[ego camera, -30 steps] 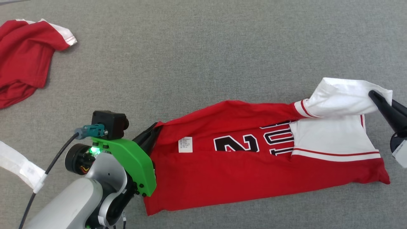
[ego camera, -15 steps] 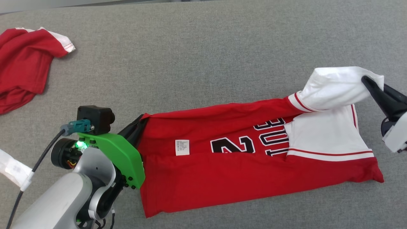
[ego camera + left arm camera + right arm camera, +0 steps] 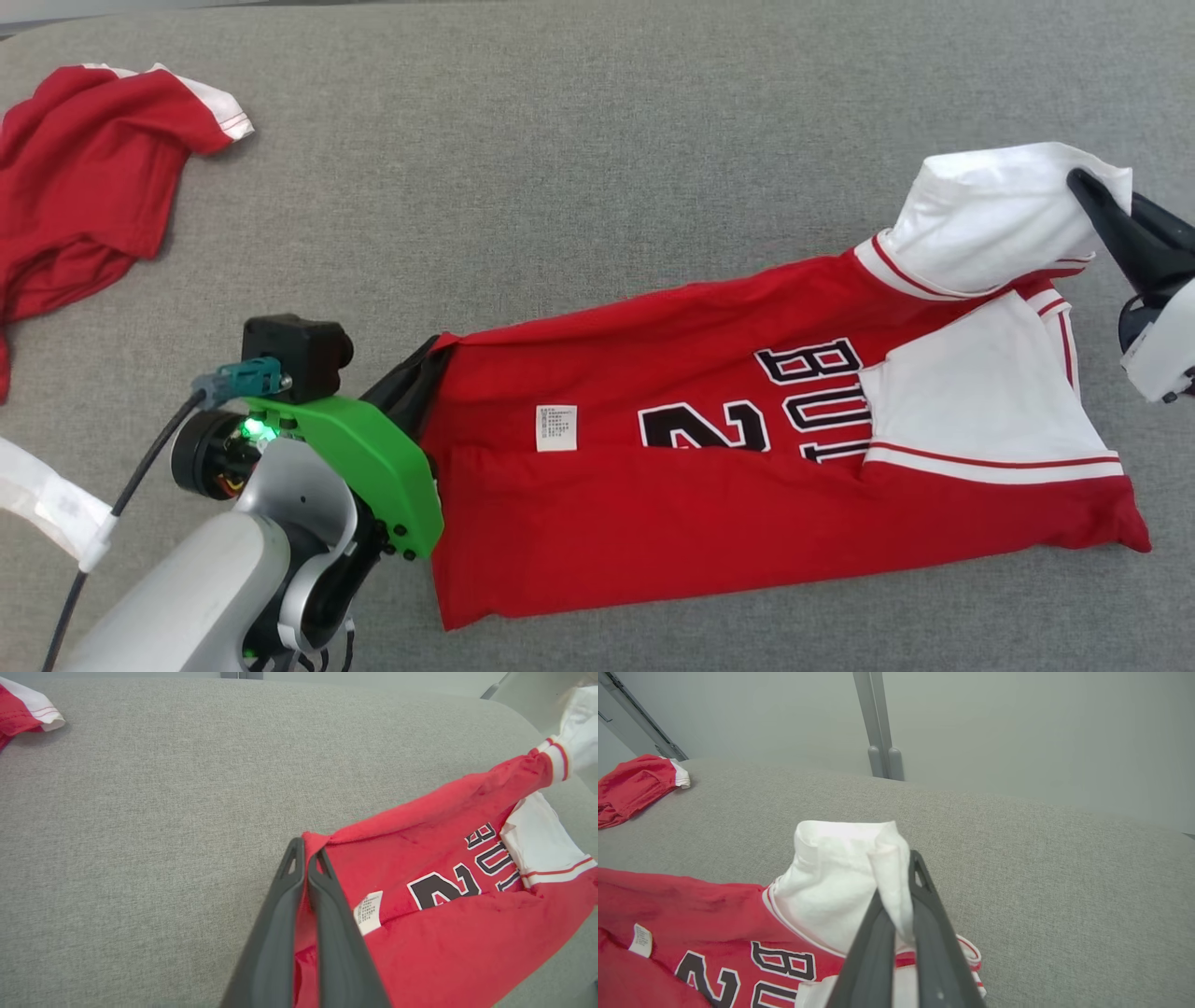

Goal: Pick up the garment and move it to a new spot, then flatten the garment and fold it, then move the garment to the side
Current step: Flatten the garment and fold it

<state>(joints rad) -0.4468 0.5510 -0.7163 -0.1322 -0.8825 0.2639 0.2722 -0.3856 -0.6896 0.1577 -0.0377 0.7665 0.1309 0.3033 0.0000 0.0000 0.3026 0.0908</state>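
Head view: left gripper (image 3: 431, 360) clamps the limp red knit jersey (image 3: 700, 509) at 9 o'clock, right gripper (image 3: 1080, 179) its puffed white sleeve (image 3: 990, 219) at 2; open grey woven worktop (image 3: 560, 187) towards 12

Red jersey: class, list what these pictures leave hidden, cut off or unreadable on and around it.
- Lettering on the red jersey: head view, the folded-over red body covers its end.
- Care label: head view, print too small to read.
- Other red garment: head view, cut off by the left edge.
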